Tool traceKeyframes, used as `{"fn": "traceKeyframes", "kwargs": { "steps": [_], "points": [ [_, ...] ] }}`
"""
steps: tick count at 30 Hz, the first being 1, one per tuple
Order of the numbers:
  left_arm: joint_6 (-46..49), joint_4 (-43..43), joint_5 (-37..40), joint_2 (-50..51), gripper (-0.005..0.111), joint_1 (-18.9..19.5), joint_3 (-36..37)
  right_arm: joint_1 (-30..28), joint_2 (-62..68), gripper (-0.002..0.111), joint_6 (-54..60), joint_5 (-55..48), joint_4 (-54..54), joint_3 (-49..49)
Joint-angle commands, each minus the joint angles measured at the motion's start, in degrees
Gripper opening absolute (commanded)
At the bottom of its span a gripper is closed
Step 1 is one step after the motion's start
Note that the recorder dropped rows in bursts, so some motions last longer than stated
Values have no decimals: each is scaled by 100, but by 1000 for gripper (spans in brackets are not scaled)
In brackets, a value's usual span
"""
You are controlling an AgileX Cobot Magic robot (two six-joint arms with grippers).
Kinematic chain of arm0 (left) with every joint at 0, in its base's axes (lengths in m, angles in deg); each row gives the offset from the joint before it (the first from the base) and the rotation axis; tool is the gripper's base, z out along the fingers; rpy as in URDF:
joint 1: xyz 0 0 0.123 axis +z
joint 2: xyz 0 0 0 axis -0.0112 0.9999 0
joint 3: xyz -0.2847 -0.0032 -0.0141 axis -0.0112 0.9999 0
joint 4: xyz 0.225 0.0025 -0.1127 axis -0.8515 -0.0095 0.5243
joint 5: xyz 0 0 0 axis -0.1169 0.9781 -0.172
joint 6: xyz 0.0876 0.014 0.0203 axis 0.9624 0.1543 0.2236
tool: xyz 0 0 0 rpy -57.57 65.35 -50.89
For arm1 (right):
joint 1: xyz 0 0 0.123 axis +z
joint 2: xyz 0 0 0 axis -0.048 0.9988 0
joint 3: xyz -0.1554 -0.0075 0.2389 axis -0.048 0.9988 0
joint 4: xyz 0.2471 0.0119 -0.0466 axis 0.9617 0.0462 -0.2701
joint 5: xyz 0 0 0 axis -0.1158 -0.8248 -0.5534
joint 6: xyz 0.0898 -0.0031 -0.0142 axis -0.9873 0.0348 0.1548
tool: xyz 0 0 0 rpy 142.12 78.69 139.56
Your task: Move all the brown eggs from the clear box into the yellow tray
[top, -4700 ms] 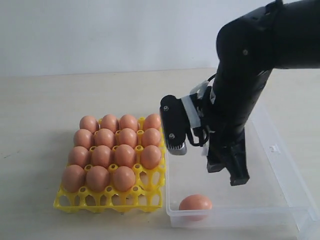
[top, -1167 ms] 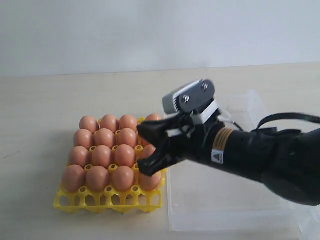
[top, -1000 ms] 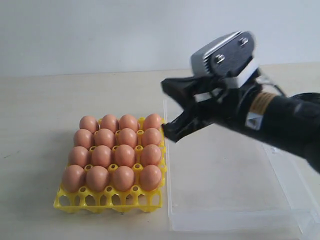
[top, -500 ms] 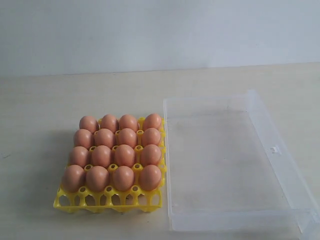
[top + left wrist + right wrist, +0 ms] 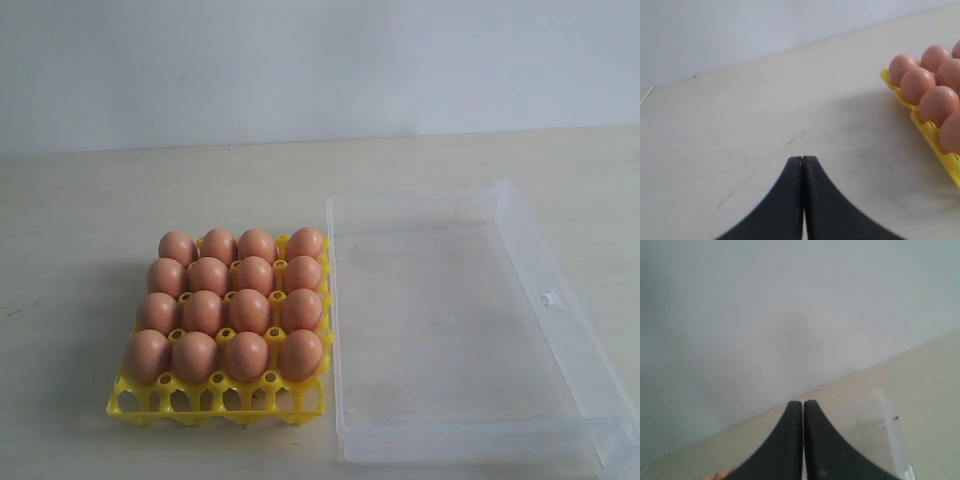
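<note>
Several brown eggs (image 5: pixel 230 305) fill the yellow tray (image 5: pixel 215 402) on the left of the exterior view, four rows of four. Just right of it lies the clear box (image 5: pixel 590 375), with no egg inside. Neither arm shows in the exterior view. The left wrist view has my left gripper (image 5: pixel 803 159) shut and empty over bare table, with the tray's edge (image 5: pixel 932 137) and some brown eggs (image 5: pixel 916 85) off to one side. My right gripper (image 5: pixel 803 403) is shut and empty too, raised toward the wall, with a corner of the clear box (image 5: pixel 890 425) beyond it and a sliver of a brown egg (image 5: pixel 720 475) at the frame edge.
The beige table (image 5: pixel 90 210) stretches around the tray and box, with a plain white wall (image 5: pixel 300 60) behind it. A small latch tab (image 5: pixel 545 298) sits on the box's right wall.
The right arm set the last egg into the tray's near right cup, then lifted up and pulled out of the exterior view. Its gripper is shut now.
</note>
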Motion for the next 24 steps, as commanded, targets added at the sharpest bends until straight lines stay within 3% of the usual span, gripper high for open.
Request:
{"fn": "traceKeyframes", "kwargs": {
  "steps": [1,8,22,24],
  "points": [
    [-42,46,-63,-32,0,-3,-23,-36,-292,3,-61,-106,-387,42],
    [-42,46,-63,-32,0,-3,-23,-25,-292,3,-61,381,-1332,300],
    [-42,46,-63,-32,0,-3,-23,-25,-292,3,-61,-157,-1307,404],
    [-42,46,-63,-32,0,-3,-23,-25,-292,3,419,-184,-1812,404]
  ]
}}
